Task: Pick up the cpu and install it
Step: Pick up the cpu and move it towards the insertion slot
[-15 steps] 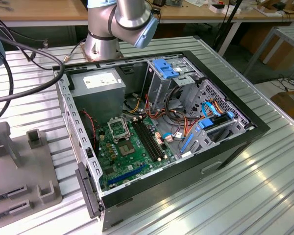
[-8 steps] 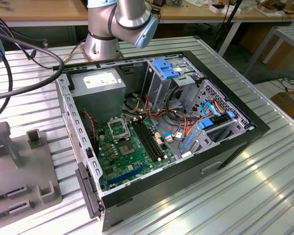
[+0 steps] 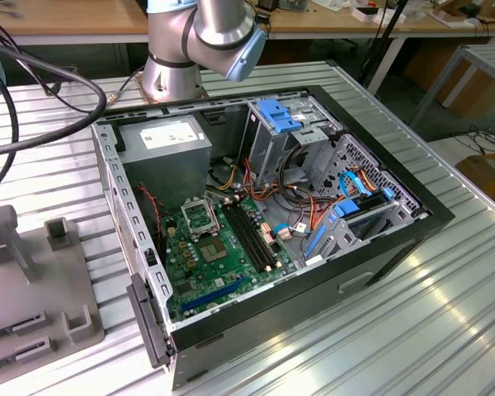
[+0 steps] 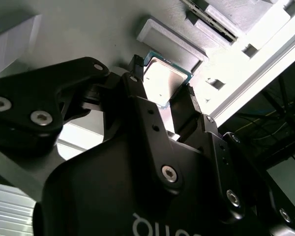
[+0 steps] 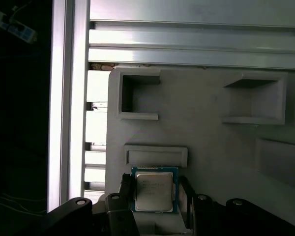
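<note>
On the pale grey moulded plastic tray (image 5: 211,142), the small flat square cpu (image 5: 154,190) with its silvery metal top and thin greenish rim lies just beside a low raised rib (image 5: 156,156). In both wrist views the black metal gripper (image 4: 163,82) straddles the chip. Its claw is drawn narrow around the cpu, with one finger (image 4: 189,98) against each of two opposite edges. Whether the chip has left the tray cannot be told.

In the exterior view, the tray sits at nine o'clock from the open black-and-grey computer case (image 3: 433,216), on the exterior view's left. The silver arm (image 3: 206,33) rises at the case's twelve o'clock. Inside the case, the silver-framed square socket (image 3: 200,219) on the green motherboard (image 3: 223,264) is well apart from the tray. Case and tray rest on a ribbed aluminium table (image 3: 396,338).
</note>
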Action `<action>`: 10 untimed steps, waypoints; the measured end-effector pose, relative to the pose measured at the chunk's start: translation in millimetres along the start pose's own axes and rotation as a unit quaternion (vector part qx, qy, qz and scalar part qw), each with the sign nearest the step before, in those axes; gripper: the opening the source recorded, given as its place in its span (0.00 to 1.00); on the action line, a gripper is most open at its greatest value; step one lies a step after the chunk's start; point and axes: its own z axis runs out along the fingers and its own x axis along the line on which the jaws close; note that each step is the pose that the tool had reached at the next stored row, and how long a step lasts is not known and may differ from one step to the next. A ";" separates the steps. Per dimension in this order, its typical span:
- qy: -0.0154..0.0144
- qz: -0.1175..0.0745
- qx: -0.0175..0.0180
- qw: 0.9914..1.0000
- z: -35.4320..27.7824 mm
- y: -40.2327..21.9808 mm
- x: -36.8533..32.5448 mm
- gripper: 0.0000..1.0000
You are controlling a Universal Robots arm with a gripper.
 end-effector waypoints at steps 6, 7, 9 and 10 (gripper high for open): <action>0.000 0.000 0.000 1.000 -4.7 0.1 0.2 0.47; 0.000 0.000 0.000 1.000 -4.9 0.1 0.2 0.47; 0.000 0.000 0.000 1.000 -5.0 0.1 0.2 0.47; 0.000 0.000 0.000 1.000 -5.1 0.1 0.2 0.47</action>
